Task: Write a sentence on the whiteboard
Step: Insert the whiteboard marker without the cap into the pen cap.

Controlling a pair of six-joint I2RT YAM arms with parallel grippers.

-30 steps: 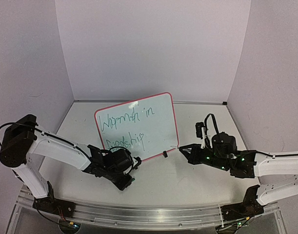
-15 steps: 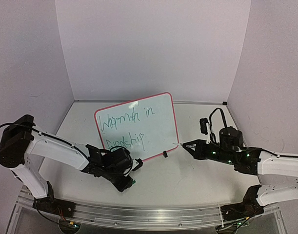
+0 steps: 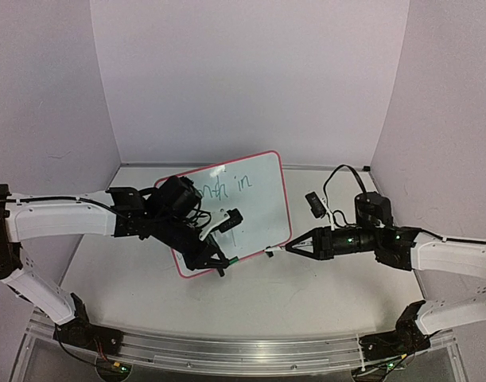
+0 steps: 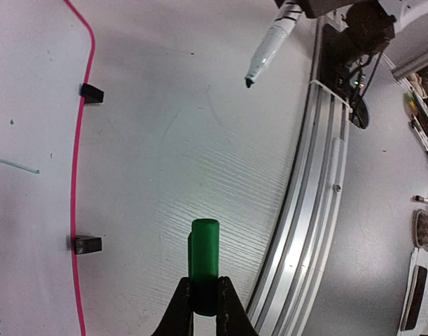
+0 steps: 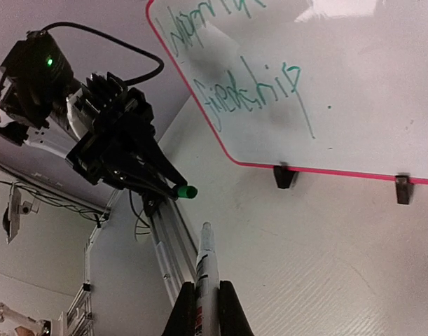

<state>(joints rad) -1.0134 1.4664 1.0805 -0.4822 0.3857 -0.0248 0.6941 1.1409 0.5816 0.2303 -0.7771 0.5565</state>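
Note:
The whiteboard (image 3: pixel 262 203) with a pink-red frame stands at mid table. My left arm covers its left half, so in the top view only part of the green sentence (image 3: pixel 241 181) shows. The right wrist view shows both lines of the sentence (image 5: pixel 249 87) on the whiteboard (image 5: pixel 354 84). My left gripper (image 4: pixel 204 285) is shut on a green marker cap (image 4: pixel 204 259), held in front of the board's lower edge (image 3: pixel 233 259). My right gripper (image 5: pixel 205 288) is shut on a white marker (image 5: pixel 204 262). The marker's bare tip (image 4: pixel 250 82) points toward the cap, a short gap apart.
Two black clip feet (image 5: pixel 284 175) (image 5: pixel 403 189) prop the board's lower edge. An aluminium rail (image 4: pixel 319 196) runs along the table's near edge. Purple walls close the back and sides. A black cable loops above the right wrist (image 3: pixel 338 179).
My left arm has lifted off the table and swung up in front of the board, bringing the cap toward the marker. My right gripper has moved slightly left, marker tip facing the cap.

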